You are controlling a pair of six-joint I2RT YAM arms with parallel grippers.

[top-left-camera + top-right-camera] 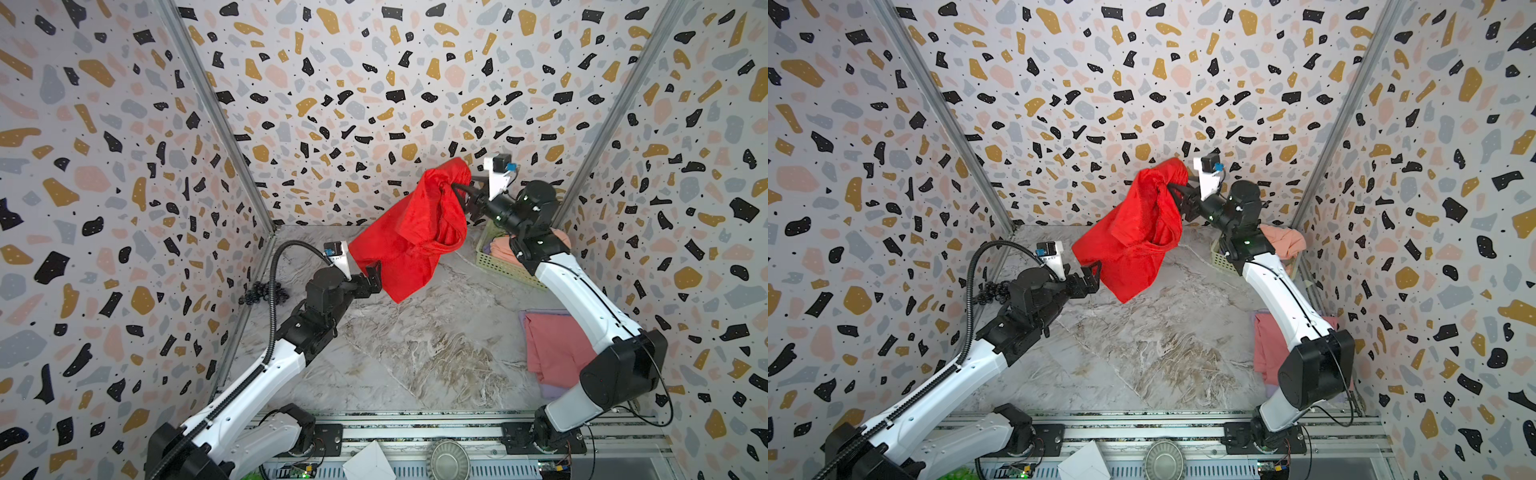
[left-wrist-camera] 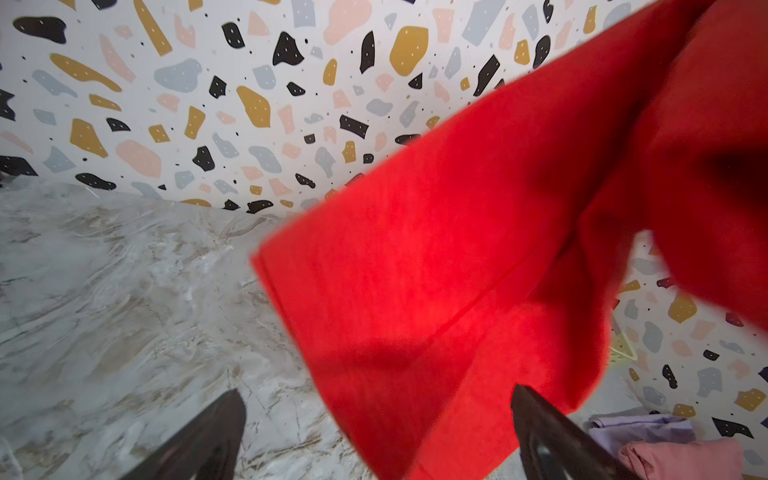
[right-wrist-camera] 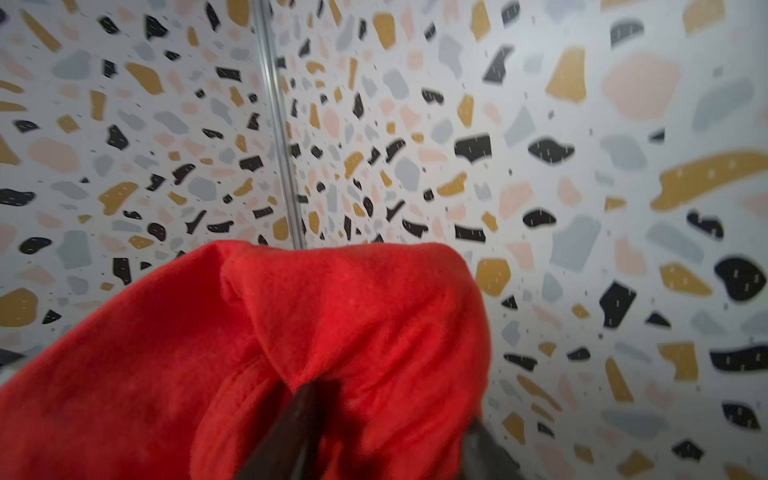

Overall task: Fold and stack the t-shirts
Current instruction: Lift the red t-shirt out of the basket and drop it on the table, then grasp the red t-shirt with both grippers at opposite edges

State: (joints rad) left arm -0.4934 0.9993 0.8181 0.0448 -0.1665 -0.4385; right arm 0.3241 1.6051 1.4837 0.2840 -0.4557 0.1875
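A bright red t-shirt [image 1: 407, 241] [image 1: 1133, 241] hangs bunched in the air above the back of the marble table [image 1: 415, 353]. Its top drapes over my right gripper [image 1: 457, 195] [image 3: 392, 407], whose fingers stand apart with red cloth [image 3: 291, 332] between and over them. My left gripper [image 1: 374, 276] [image 2: 376, 392] is open at the shirt's lower edge [image 2: 457, 270], and cloth hangs between its fingers. A folded dusty pink t-shirt [image 1: 552, 349] lies on a lavender one [image 1: 552, 392] at the right, partly hidden by the right arm.
A pale green lattice basket [image 1: 498, 266] at the back right holds a peach-orange shirt [image 1: 503, 247] under the right arm. Black beads [image 1: 264, 293] lie by the left wall. Patterned walls enclose three sides. A metal dish [image 1: 449, 459] and white paper [image 1: 370, 461] sit on the front rail.
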